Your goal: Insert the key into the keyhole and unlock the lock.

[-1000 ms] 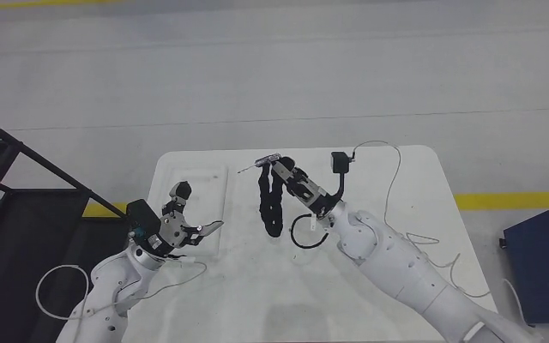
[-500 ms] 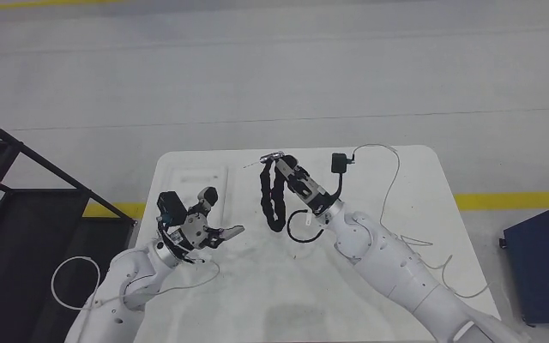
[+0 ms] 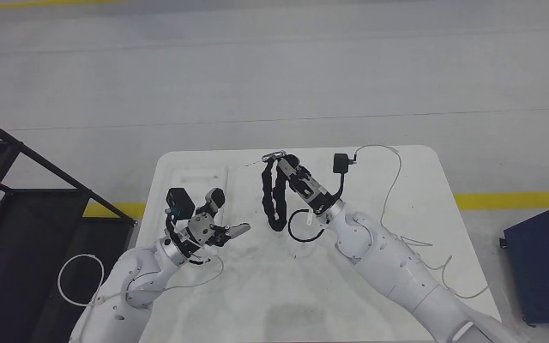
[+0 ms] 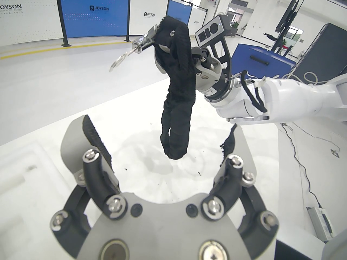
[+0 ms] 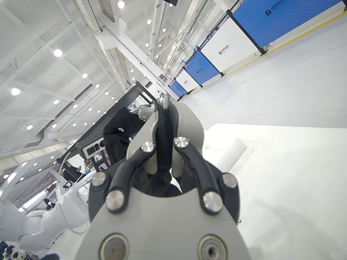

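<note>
A black fabric-sleeved chain lock [image 3: 273,204] hangs in a loop above the white table [image 3: 420,184]. My right gripper [image 3: 286,166] is shut on its upper end. The silver lock cylinder [image 3: 272,158] sticks out past the fingers, with the key [image 3: 251,164] in its end. In the left wrist view the lock [image 4: 179,87] dangles just off the table and the key [image 4: 118,60] points away from the right arm. My left gripper [image 3: 229,215] stands open and holds nothing, high over the table to the left of the lock. The right wrist view has its gripper [image 5: 163,106] clamped on the cylinder and the sleeve [image 5: 116,133].
A white foam tray [image 3: 202,182] lies on the table's left part. A black cable ring [image 3: 305,231] sits under the right wrist. A thin white cable [image 3: 391,184] runs over the right half. A black rack [image 3: 34,227] stands beside the table's left edge.
My left arm has swung right across the table toward the hanging lock, its gripper staying open. The right gripper shifted slightly back with the lock, then kept still.
</note>
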{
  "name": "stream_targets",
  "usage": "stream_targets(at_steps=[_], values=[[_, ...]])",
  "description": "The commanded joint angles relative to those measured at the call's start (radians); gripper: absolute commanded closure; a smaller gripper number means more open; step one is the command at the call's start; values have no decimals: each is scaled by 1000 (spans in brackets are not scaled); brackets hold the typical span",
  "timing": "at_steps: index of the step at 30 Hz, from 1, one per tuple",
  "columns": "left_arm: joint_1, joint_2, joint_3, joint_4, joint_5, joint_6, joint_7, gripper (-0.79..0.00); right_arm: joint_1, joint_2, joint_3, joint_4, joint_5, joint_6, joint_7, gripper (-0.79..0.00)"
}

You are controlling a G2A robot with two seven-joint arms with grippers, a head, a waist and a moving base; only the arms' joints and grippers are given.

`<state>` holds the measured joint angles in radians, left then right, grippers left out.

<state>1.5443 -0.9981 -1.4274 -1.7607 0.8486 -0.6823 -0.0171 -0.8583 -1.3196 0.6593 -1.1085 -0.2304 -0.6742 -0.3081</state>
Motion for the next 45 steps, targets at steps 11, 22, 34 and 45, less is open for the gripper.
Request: stream_targets(at_steps=[11,22,34,45], values=[[-123,-29,186,20,-14,41,-96,-471,0,0,0,0,0,0,0,0],[-250,-61,276,123,-15,113,-62,0,0,0,0,0,0,0,0,0],[-235,-64,235,62,-17,122,3,0,0,0,0,0,0,0,0,0],[-112,-48,83,-213,-36,59,109,0,0,0,0,0,0,0,0,0]])
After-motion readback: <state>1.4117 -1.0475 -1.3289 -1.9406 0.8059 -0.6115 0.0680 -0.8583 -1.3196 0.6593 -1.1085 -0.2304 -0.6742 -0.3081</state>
